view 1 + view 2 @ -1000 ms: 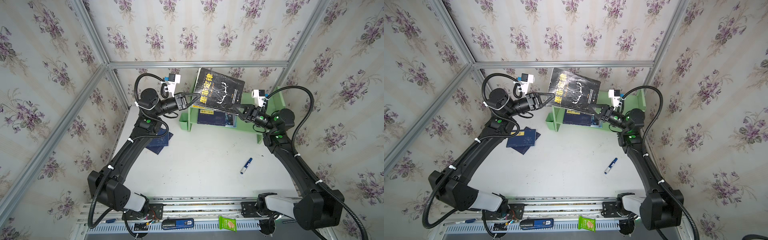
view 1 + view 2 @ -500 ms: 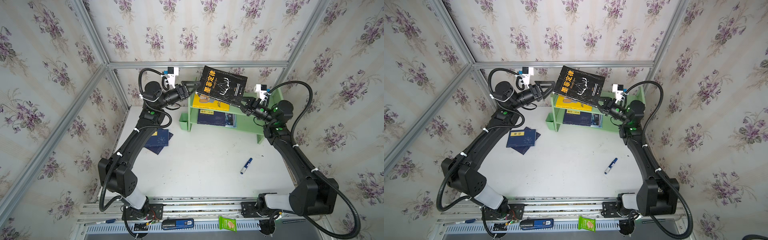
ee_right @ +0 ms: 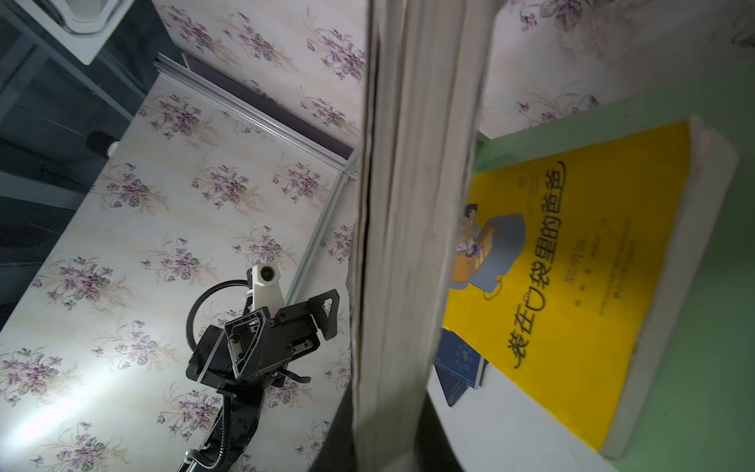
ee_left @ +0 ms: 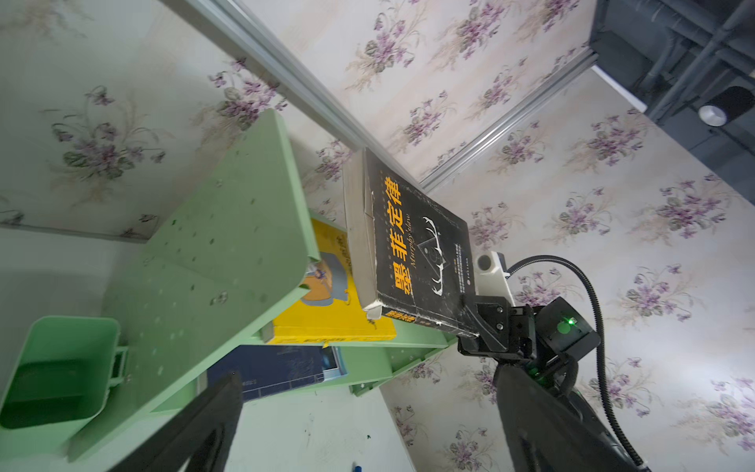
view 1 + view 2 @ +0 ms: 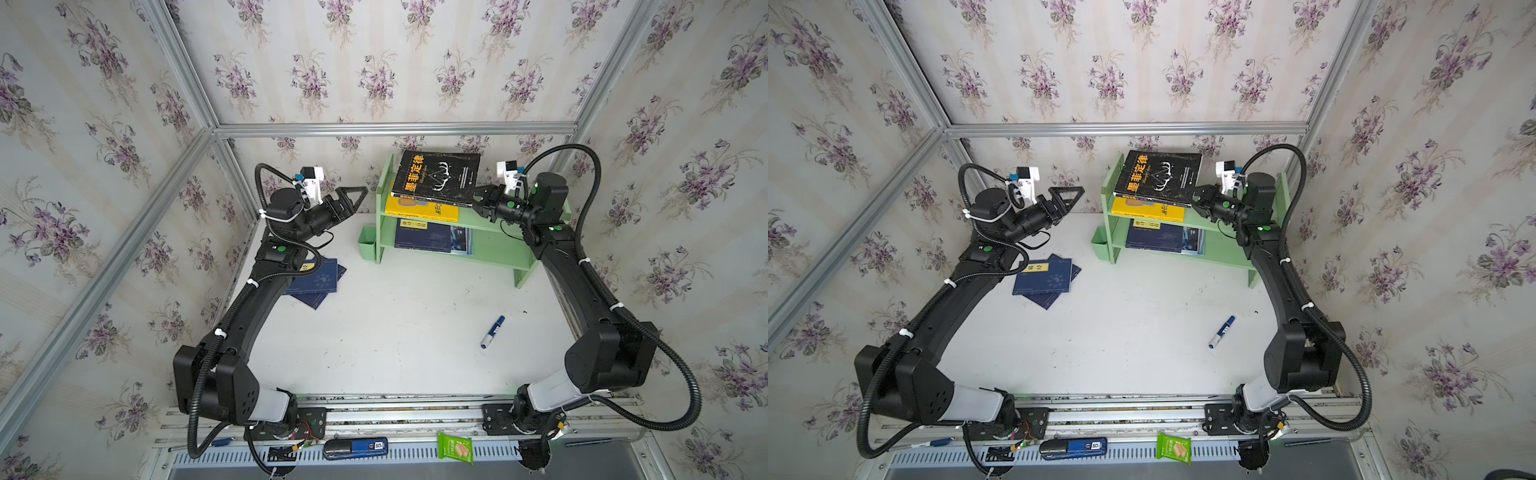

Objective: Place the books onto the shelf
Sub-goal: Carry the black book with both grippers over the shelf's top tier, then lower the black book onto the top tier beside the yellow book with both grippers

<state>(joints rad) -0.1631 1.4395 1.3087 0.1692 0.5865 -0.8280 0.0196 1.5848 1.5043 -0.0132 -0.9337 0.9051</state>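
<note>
While my right gripper (image 5: 478, 199) is clamped on the lower right corner of the black book (image 5: 436, 176), that book hangs tilted over the upper tier of the shelf (image 5: 496, 251), at upper centre in both top views. Beneath it the yellow book (image 5: 419, 210) lies flat on that tier; I cannot tell whether the two touch. On the lower tier I see a navy book (image 5: 422, 237), with the magazine (image 5: 463, 241) showing at its right edge. My left gripper (image 5: 356, 198) stands wide open and empty, just left of the shelf's side panel and apart from it, up from the small cup (image 5: 368, 243). Two navy books (image 5: 322, 282) lie overlapped on the table (image 5: 395, 332) at centre left, partly under my left arm. The marker pen (image 5: 492, 331) lies alone toward the lower right of the table.
</note>
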